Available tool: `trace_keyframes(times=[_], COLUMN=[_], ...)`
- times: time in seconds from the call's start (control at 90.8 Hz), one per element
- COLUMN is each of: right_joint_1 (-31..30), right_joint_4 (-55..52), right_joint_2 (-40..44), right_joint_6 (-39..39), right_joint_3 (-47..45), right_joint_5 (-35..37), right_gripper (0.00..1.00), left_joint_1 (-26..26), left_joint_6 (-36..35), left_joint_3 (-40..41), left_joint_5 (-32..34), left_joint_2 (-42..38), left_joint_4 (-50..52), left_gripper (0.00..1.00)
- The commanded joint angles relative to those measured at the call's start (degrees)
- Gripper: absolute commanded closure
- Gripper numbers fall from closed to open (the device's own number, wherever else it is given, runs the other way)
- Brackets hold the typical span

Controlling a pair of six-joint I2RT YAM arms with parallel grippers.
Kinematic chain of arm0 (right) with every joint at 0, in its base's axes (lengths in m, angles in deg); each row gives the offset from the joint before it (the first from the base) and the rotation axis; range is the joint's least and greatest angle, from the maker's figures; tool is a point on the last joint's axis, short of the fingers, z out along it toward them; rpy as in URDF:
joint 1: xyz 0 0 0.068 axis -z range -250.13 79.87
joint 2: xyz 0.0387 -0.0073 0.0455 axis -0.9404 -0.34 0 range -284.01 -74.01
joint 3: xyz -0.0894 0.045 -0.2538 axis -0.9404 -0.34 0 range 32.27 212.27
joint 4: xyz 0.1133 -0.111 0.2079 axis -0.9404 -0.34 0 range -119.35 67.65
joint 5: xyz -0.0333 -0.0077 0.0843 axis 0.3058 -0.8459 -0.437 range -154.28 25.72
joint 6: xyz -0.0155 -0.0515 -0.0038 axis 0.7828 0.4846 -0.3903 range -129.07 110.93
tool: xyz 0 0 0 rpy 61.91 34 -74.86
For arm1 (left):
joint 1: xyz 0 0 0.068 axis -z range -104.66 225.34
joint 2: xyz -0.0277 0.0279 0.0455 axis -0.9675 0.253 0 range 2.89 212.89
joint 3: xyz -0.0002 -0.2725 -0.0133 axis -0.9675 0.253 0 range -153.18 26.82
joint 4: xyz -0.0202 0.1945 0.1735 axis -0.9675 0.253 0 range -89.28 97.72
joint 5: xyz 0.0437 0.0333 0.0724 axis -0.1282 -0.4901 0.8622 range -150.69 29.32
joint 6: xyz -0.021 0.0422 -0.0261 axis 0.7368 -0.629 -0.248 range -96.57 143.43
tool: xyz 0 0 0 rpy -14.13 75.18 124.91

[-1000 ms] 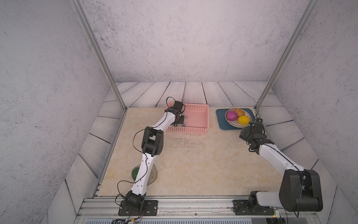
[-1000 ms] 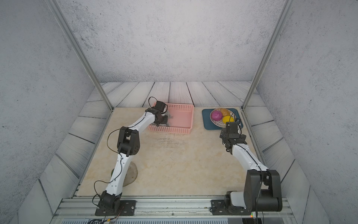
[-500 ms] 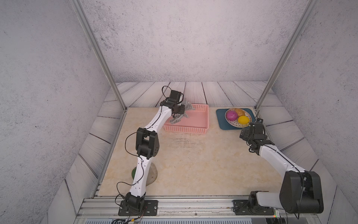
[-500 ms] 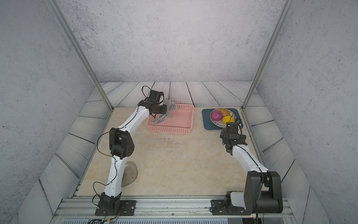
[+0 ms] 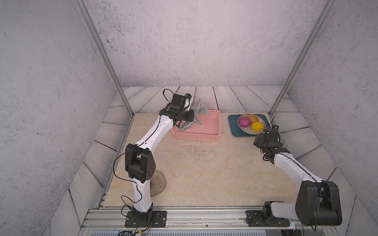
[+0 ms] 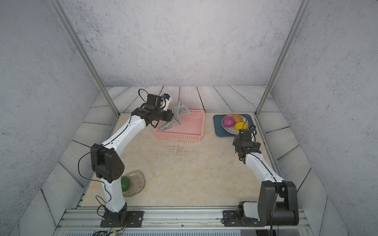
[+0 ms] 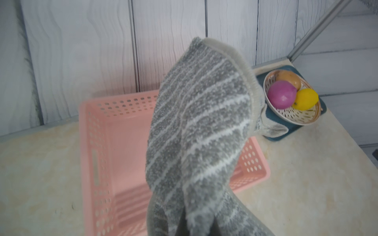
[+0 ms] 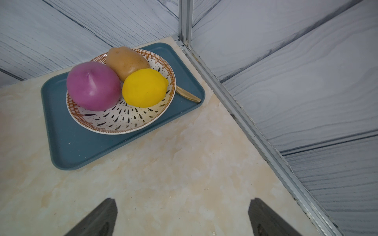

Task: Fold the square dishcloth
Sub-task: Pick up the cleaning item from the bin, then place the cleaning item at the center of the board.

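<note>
Two arms reach over the desk (image 5: 204,173). The left fingers (image 5: 191,116) are closed on the dishcloth (image 5: 197,111), pinching it and holding it in the air above the left end of the pink basket (image 5: 206,137). One flap of the grey-and-white striped cloth fans upward. Another droops toward the basket's left rim, and I cannot tell whether it touches. In the left wrist view the cloth hangs bunched, with the basket below it.

The right fingers (image 8: 98,220) stand wide apart with nothing between them, above the desk near a blue tray (image 8: 67,143). On the tray sits a patterned plate (image 8: 122,120) with a purple onion (image 8: 93,85), a potato (image 8: 126,61) and a lemon (image 8: 145,87). Near the left arm's base, a green ball (image 6: 125,183) lies on a round mat (image 6: 137,181).
</note>
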Motion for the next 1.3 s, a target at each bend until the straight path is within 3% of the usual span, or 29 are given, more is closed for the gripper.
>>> trace_keyframes(times=[0.0, 0.253, 0.594, 0.826, 1.244, 1.288], right_joint_1=[-0.24, -0.3, -0.28, -1.69, -10.09, -11.57], right_joint_4=[-0.29, -1.39, -8.09, -10.91, -15.78, -16.13], right_joint_2=[1.28, 1.73, 5.59, 9.79, 6.73, 5.61], right_joint_6=[-1.08, -2.46, -6.67, -9.96, -13.36, -13.53], right_joint_3=[-0.5, -0.3, -0.57, -4.4, -5.81, -5.37], right_joint_5=[1.0, 1.48, -5.87, -14.46, -15.27, -14.61], right_gripper=[0.02, 0.02, 0.07, 0.1, 0.14, 0.14], left_joint_1=[1.24, 6.49, 13.42, 16.25, 21.03, 21.27], left_joint_6=[-1.14, -1.15, -2.13, -4.54, -3.05, -2.5], left_joint_3=[7.77, 25.16, 44.12, 47.55, 48.36, 48.22], left_joint_5=[-1.53, 1.42, 4.68, 5.09, -0.76, -1.18], left_joint_2=[-7.19, -18.31, -22.86, -17.18, -7.41, -6.81], left_joint_4=[-4.67, -9.36, -23.89, -30.65, -35.94, -36.08], left_gripper=[1.0, 1.0, 1.0, 1.0, 1.0, 0.96])
